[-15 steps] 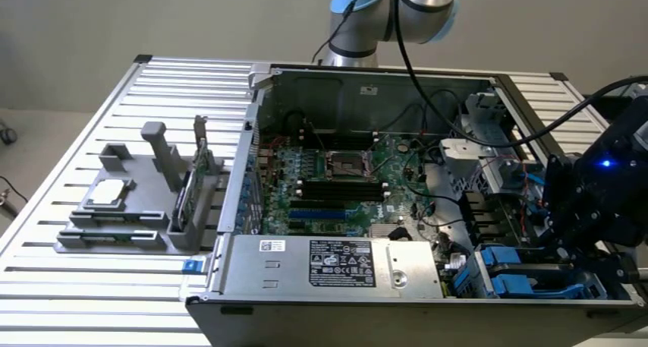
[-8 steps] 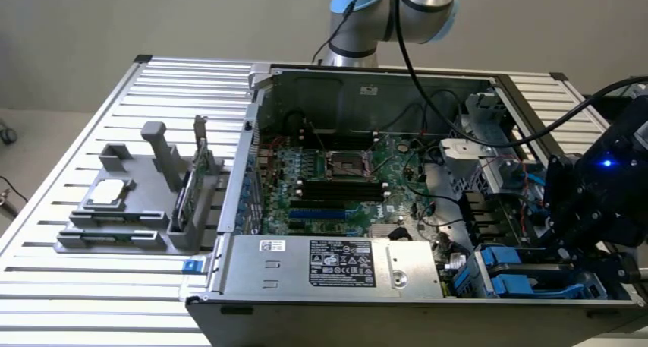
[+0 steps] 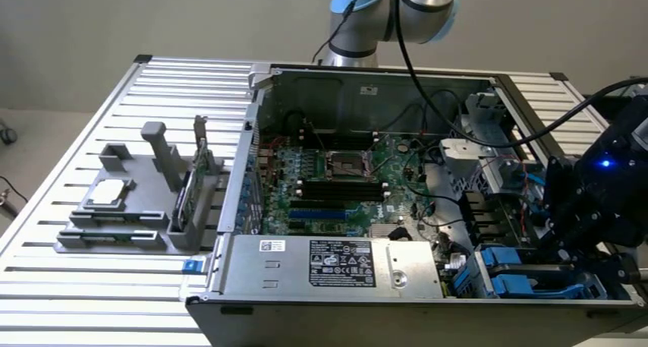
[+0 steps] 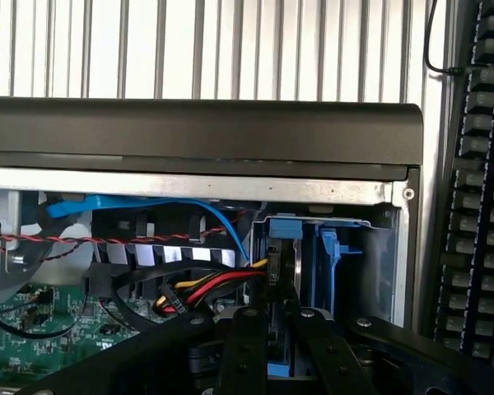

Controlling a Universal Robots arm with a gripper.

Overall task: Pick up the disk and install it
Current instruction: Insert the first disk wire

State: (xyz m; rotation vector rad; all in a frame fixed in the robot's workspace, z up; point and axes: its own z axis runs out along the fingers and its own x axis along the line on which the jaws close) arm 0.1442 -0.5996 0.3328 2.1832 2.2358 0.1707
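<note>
In the wrist view the disk (image 4: 283,229) stands edge-on in the drive bay at the case's corner, with blue carrier rails at both ends of its thin dark edge. My gripper (image 4: 277,319) is shut on the disk, one black finger (image 4: 245,346) pressed against each side. In the exterior view the black gripper (image 3: 579,265) with a blue light reaches down into the bay at the case's front, on the exterior view's right, above the blue rails (image 3: 555,288).
A second blue carrier (image 4: 329,259) sits right beside the held disk. Red, yellow and black cables (image 4: 210,286) and a blue cable (image 4: 193,210) run close by. The power supply (image 3: 344,263), the motherboard (image 3: 335,180), a grey parts fixture (image 3: 117,210) and a keyboard (image 4: 482,206) are nearby.
</note>
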